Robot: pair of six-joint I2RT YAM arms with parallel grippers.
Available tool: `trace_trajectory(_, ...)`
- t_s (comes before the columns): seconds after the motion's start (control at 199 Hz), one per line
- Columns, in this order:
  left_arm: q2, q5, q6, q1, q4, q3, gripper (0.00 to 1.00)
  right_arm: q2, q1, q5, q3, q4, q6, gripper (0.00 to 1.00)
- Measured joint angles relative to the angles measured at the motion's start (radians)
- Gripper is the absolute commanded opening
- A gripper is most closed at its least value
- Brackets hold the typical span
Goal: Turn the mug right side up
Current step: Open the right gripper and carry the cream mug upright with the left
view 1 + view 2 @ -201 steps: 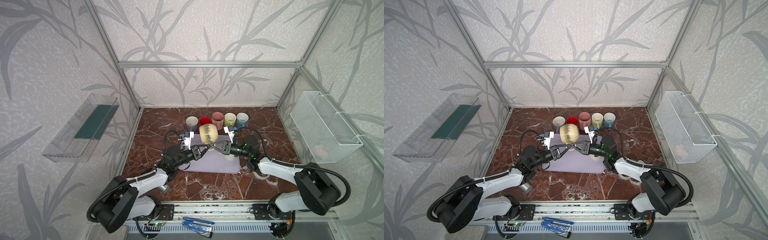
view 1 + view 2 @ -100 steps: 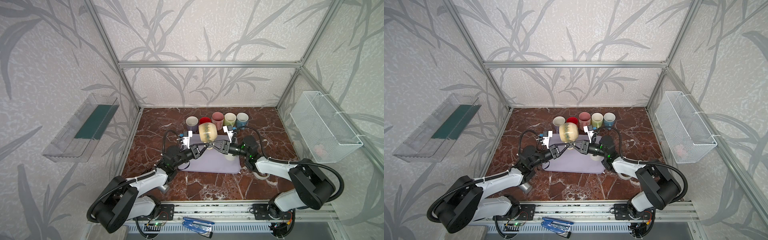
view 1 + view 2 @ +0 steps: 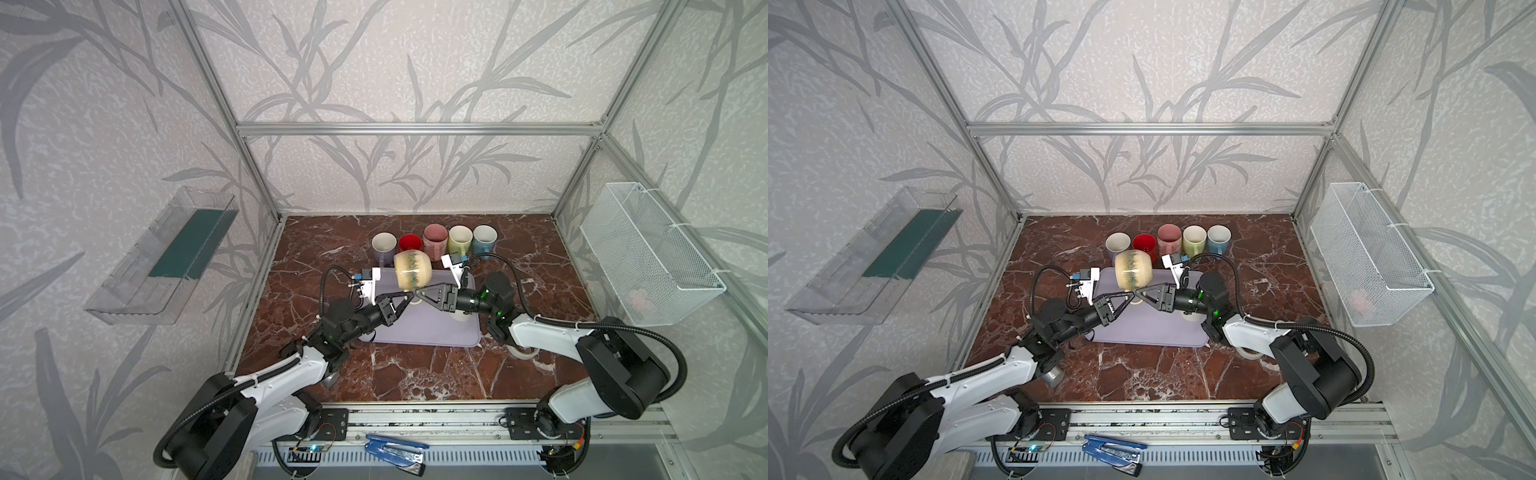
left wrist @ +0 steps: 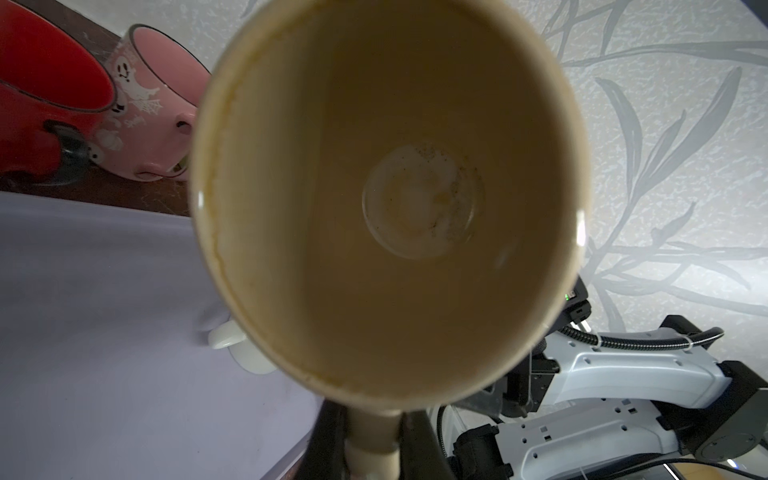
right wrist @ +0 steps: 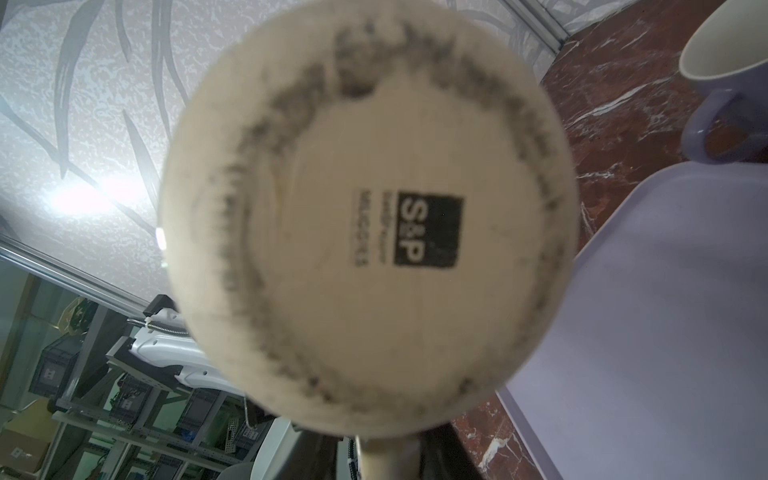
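mug (image 3: 412,271) sideways in left gripper (image 3: 408,296)

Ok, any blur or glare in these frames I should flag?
Right wrist view: the mug base looks soft, probably too close to the lens, and there is a blown-out glare patch on the wall. Left wrist view: mug interior fairly sharp, small glints on the rim. Both top views: even light, no obvious blur.
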Motion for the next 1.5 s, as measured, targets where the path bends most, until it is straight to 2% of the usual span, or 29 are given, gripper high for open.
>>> trace_trajectory(0.241, -0.121, -0.117, 0.068, 0.0, -0.196, -0.021, 0.0, -0.001, -0.033, 0.001, 0.0, 0.001, -0.01, 0.4)
trace_trajectory(0.371, -0.171, -0.201, 0.095, 0.0, -0.332, -0.023, 0.0, -0.022, -0.042, 0.006, 0.0, -0.043, -0.038, 0.37)
trace_trajectory(0.662, -0.209, -0.372, 0.165, 0.009, -0.598, -0.005, 0.0, -0.21, -0.019, 0.175, 0.024, -0.492, -0.306, 0.28)
trace_trajectory(0.883, -0.116, -0.478, 0.239, 0.061, -0.876, 0.177, 0.0, -0.267, 0.015, 0.305, 0.035, -0.687, -0.439, 0.26)
trace_trajectory(0.948, -0.084, -0.502, 0.261, 0.09, -0.937, 0.239, 0.0, -0.268, 0.028, 0.34, 0.037, -0.732, -0.467, 0.29)
trace_trajectory(1.184, 0.016, -0.555, 0.348, 0.175, -1.075, 0.41, 0.0, -0.296, 0.055, 0.413, 0.029, -0.787, -0.519, 0.52)
trace_trajectory(1.505, 0.207, -0.537, 0.467, 0.263, -1.141, 0.546, 0.0, -0.402, 0.055, 0.436, -0.036, -0.782, -0.508, 0.57)
